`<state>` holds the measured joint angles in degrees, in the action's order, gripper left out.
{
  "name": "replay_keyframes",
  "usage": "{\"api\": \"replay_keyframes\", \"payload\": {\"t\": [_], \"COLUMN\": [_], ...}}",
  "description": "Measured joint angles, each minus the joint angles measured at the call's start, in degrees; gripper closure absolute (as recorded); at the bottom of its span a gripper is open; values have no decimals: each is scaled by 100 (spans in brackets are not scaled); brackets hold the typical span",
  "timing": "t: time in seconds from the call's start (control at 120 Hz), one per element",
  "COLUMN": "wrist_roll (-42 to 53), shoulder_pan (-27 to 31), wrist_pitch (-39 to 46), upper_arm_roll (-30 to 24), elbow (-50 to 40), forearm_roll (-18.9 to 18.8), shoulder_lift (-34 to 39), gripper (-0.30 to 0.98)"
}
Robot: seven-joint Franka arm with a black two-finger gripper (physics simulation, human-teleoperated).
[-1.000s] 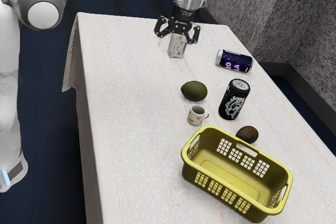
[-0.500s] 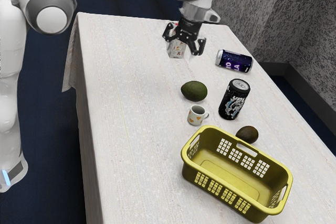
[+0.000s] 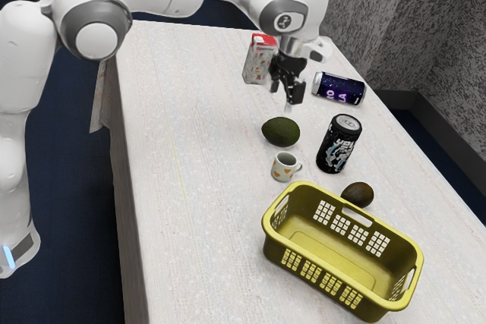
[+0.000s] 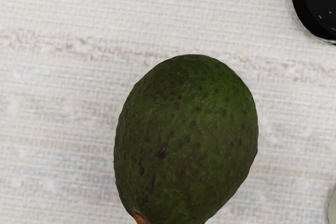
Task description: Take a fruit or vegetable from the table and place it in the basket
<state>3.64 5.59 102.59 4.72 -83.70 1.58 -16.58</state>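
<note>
Your gripper (image 3: 288, 105) hangs over the bench (image 3: 197, 149), near the green avocado (image 3: 281, 132); you can't tell whether its fingers are wide or narrow. That avocado rests beside 1 mug (image 3: 283, 168), outside your yellow basket (image 3: 304, 206); 1 dark brown fruit (image 3: 358, 194) sits by the basket.

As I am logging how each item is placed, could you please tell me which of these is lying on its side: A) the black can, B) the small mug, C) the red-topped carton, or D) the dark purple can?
D: the dark purple can lies with its long side along the table, whereas the black can, the small mug and the red-topped carton all stand upright.
</note>
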Motion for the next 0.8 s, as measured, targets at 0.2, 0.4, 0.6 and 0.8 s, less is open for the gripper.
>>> {"api": "replay_keyframes", "payload": {"t": [0.2,0.4,0.6,0.8], "wrist_roll": [1010,1726,2237,2604], "shoulder_pan": [29,51,52,46], "wrist_pitch": [395,583,722,863], "upper_arm_roll": [-58,-59,-59,-59], "elbow": [-65,-226,-262,-394], "forearm_roll": [31,54,145,252], "shoulder_lift": [-163,-216,-390,-536], "gripper": [0,0,0,0]}}
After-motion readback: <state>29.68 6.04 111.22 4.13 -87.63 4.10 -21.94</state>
